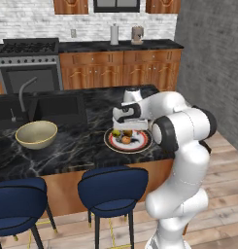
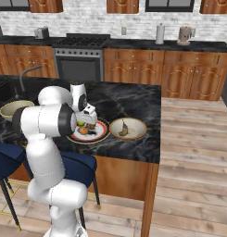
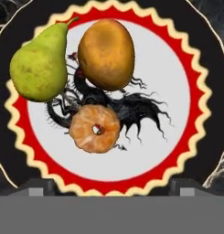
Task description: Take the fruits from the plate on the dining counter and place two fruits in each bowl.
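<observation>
Fingers (image 3: pixel 34 186) stand wide over the plate (image 3: pixel 177 82). Tangerine (image 3: pixel 94 128) at 6 o'clock looks light, soft, round; pinch gently across its middle. Pear (image 3: pixel 38 64) sits at 10.

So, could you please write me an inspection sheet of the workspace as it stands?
Surface: dining counter, black marble with white veining, sink set into it.
Job's things: plate holds a pear, a brown-orange fruit and a peeled orange; shallow bowl beside it holds one brownish fruit; deep cream bowl looks empty.
Clutter: nothing seen.
Grippers: gripper above the plate, fingers open, holding nothing.
Cables: nothing seen.
Surroundings: blue stools, stove, wooden cabinets.
</observation>
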Motion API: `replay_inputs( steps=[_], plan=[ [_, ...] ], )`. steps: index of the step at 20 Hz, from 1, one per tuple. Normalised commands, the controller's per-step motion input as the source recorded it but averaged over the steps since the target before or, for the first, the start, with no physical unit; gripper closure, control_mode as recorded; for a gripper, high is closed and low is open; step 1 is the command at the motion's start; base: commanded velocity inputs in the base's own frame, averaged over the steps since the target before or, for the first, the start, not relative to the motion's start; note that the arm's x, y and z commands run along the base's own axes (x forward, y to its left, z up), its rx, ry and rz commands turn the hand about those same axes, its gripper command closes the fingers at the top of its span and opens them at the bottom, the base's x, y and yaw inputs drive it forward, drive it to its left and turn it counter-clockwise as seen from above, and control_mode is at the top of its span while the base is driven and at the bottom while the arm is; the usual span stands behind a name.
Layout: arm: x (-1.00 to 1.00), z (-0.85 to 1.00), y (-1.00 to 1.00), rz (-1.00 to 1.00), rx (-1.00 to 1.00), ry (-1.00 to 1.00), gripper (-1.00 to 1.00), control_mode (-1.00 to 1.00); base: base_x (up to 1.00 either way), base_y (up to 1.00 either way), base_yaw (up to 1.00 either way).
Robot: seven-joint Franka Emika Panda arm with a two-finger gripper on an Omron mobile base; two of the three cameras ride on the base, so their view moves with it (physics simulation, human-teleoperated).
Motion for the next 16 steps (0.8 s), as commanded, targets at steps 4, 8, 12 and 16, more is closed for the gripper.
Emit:
replay_inputs(
  steps=[4,8,12,16],
  plan=[
    [0.34,-0.28,0.11,0.07,0.00,0.01,-1.00,-1.00,0.00,0.00,0.00],
    [0.06,-0.23,0.00,0.02,0.00,0.02,-1.00,-1.00,0.00,0.00,0.00],
    [0.03,-0.26,0.02,0.02,0.00,0.07,-1.00,-1.00,0.00,0.00,0.00],
    [0.01,-0.22,0.00,0.01,0.00,0.05,-1.00,-1.00,0.00,0.00,0.00]
  ],
)
